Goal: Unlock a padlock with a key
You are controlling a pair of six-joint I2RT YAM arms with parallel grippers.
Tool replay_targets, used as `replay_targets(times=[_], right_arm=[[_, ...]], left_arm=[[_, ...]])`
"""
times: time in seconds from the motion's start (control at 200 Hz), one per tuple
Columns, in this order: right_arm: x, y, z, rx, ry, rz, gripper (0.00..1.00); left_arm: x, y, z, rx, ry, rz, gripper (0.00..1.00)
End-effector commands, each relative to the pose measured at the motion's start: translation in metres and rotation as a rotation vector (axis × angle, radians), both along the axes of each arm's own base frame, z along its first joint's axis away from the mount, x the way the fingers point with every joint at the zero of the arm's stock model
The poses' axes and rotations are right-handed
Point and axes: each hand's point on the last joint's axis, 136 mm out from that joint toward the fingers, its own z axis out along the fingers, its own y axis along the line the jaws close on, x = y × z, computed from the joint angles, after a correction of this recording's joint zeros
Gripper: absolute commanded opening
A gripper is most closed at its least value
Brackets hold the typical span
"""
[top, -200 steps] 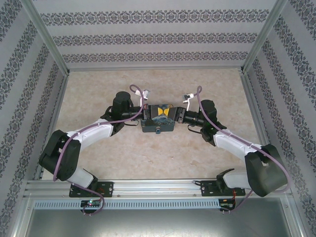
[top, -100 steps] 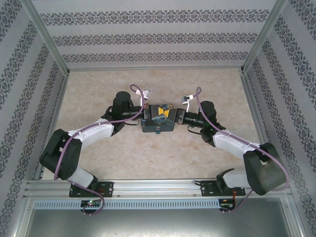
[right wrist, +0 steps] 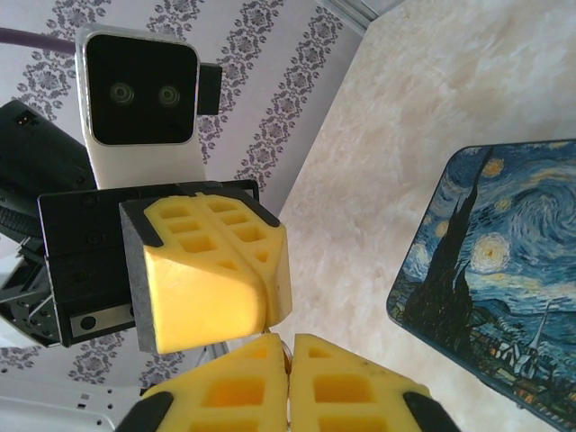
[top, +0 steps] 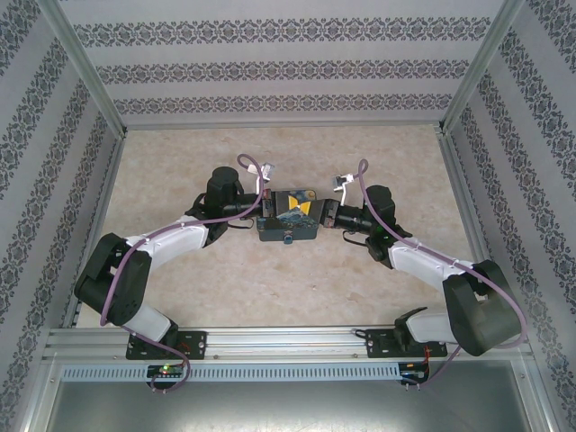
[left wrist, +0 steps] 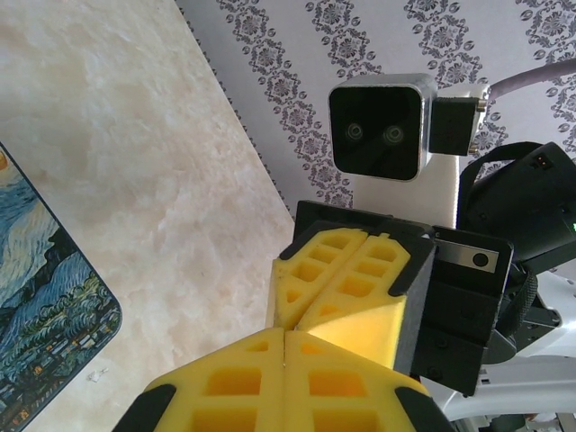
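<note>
The padlock [top: 288, 223], a small box with a painted night-sky lid, sits flat on the bench [top: 270, 292]. Its silvery lock [top: 286, 239] is on the teal side facing the arm bases. Nothing grips or braces the padlock.

Above the padlock the two claws face each other tip to tip. The left claw [left wrist: 283, 337] comes in from the padlock's left and its yellow pads are pressed together. The right claw [right wrist: 288, 346] comes in from the padlock's right and is likewise pressed together. Whether either pinches the key cannot be told, as nothing is legible at the seams. A pale fleck [left wrist: 97, 372] lies on the bench just beside the padlock's corner, too small to identify.

Risks noted:
- If a hand-over is intended, a slim key could slip from the blocky pads and fall beside or behind the padlock, where it would be hard to recover.
- The lock faces sideways while both claws sit above the lid, so insertion calls for re-aiming. A skewed approach could jam or bend the shaft.
- Pushing on an unbraced padlock could slide or turn it across the bench.
</note>
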Motion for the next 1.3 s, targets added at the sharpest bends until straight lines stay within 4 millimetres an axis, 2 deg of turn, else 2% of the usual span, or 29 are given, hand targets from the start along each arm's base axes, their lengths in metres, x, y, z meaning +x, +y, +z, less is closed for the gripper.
replay_targets(times=[0.0,0.135,0.25,0.315,0.375,0.465,0.565,0.789,1.009,1.144,1.299], right_arm=[[-0.001,-0.002,0.003,0.01,-0.028,0.003,0.0],[0.0,-0.003,0.001,0.01,-0.024,-0.004,0.0],[0.002,-0.006,-0.004,0.003,-0.005,-0.023,0.0],[0.004,-0.01,-0.008,-0.003,0.013,-0.045,0.0],[0.009,-0.015,-0.014,-0.014,0.04,-0.078,0.0],[0.02,-0.024,-0.024,-0.026,0.085,-0.136,0.0],[0.034,-0.035,-0.037,-0.043,0.144,-0.202,0.0],[0.057,-0.037,-0.057,-0.056,0.231,-0.258,0.0],[0.063,-0.036,-0.066,-0.069,0.26,-0.286,0.0],[0.063,-0.035,-0.072,-0.076,0.274,-0.294,0.0],[0.063,-0.034,-0.079,-0.085,0.29,-0.293,0.0]], left_arm=[[0.003,0.001,0.007,-0.017,-0.037,-0.002,0.0],[0.006,0.003,0.005,-0.008,-0.029,0.022,0.02],[0.009,0.008,0.003,0.002,-0.024,0.062,0.3],[0.01,0.014,0.002,0.01,-0.025,0.095,0.51],[0.007,0.018,0.002,0.014,-0.029,0.114,0.64],[0.002,0.025,-0.005,0.042,-0.025,0.143,0.79],[-0.006,0.035,-0.023,0.115,-0.003,0.171,0.88],[-0.032,0.044,-0.064,0.286,0.021,0.186,0.93],[-0.043,0.047,-0.109,0.339,0.043,0.25,0.92],[-0.046,0.042,-0.128,0.369,0.036,0.248,0.9],[-0.043,0.028,-0.141,0.391,0.011,0.226,0.88]])
